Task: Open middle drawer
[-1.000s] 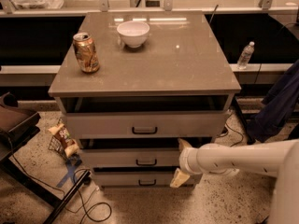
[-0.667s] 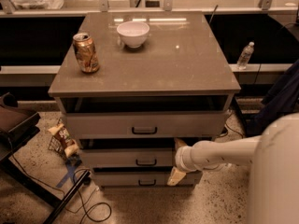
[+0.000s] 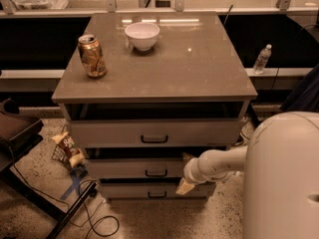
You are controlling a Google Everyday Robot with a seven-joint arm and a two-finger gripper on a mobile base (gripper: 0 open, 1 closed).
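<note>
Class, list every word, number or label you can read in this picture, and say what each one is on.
No text can be read here.
Print on the can: too blurred.
Label on the bottle: too small.
Print on the snack bag: too blurred.
The middle drawer, with the gripper at its right end: no lettering shows.

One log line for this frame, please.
gripper: low, at right end of middle drawer front | handle: not gripped | cabinet top: can, bowl
</note>
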